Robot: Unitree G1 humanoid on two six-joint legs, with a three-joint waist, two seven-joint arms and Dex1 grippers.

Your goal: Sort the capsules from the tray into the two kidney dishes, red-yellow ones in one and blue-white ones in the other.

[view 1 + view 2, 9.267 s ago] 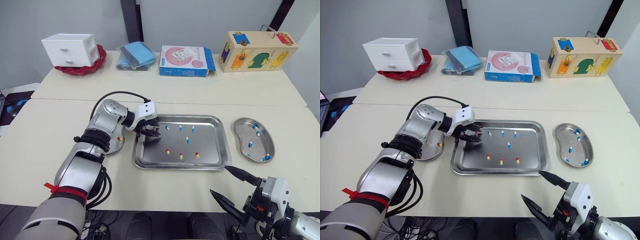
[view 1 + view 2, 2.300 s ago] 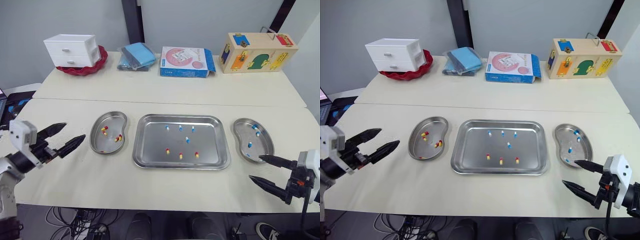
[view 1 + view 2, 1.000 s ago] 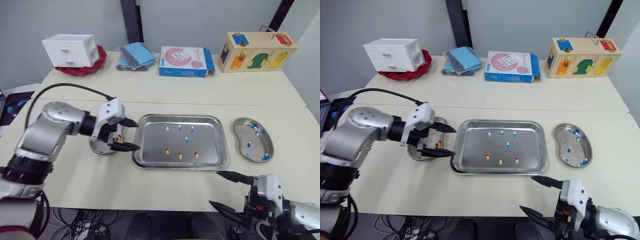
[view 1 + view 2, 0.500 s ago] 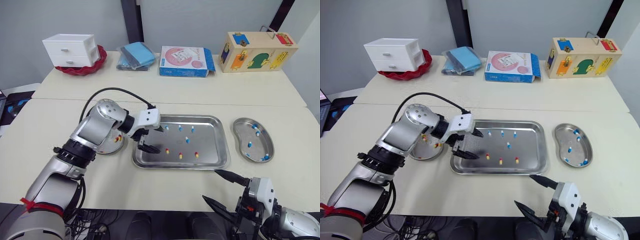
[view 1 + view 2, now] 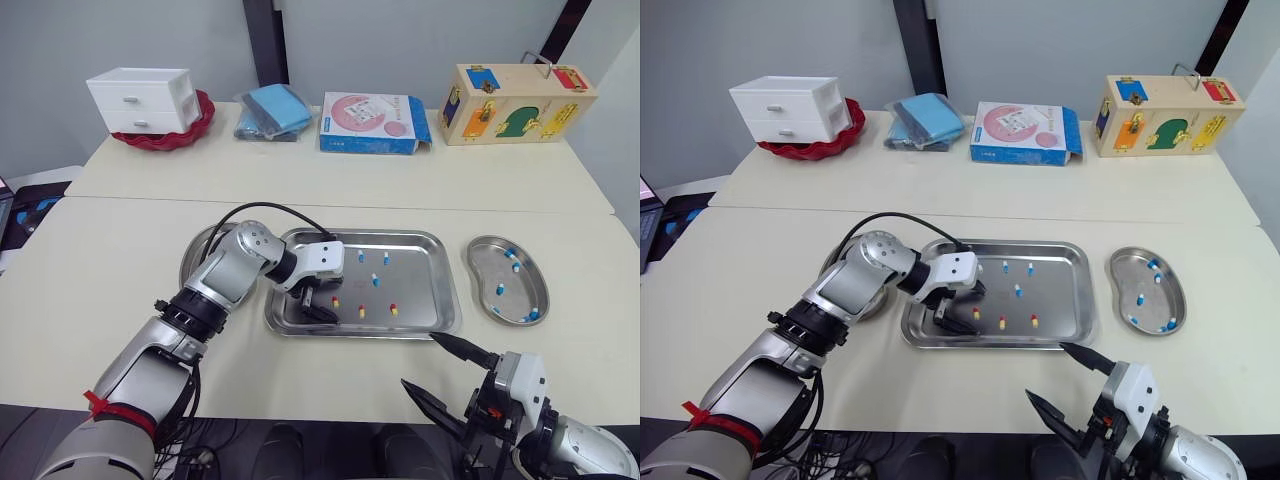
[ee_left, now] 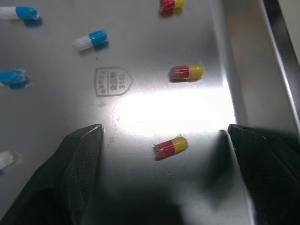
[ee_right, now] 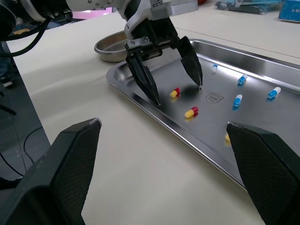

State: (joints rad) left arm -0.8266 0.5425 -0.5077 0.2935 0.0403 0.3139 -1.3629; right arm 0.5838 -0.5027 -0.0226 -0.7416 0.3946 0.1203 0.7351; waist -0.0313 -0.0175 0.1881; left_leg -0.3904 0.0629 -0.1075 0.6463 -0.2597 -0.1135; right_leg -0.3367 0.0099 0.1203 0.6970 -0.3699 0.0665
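The steel tray point(image 5: 440, 300) holds several capsules. My left gripper point(image 5: 328, 300) is open low over the tray's left part. A red-yellow capsule point(image 6: 171, 146) lies on the tray floor between its fingertips, untouched. Two more red-yellow capsules point(image 5: 361, 311) lie to its right, and blue-white capsules point(image 5: 375, 280) lie farther back. My left arm covers most of the left kidney dish point(image 5: 191, 252). The right kidney dish point(image 5: 508, 296) holds several blue-white capsules. My right gripper point(image 5: 418, 360) hangs open and empty near the table's front edge, right of centre.
On the far table stand a white drawer unit point(image 5: 140, 98) in a red bowl, a blue cloth bundle point(image 5: 272, 108), a blue-and-pink box point(image 5: 372, 121) and a wooden puzzle box point(image 5: 515, 101). A seam runs between the two tables.
My left gripper has moved right, farther into the tray, and now straddles a red-yellow capsule. My right gripper has hardly moved.
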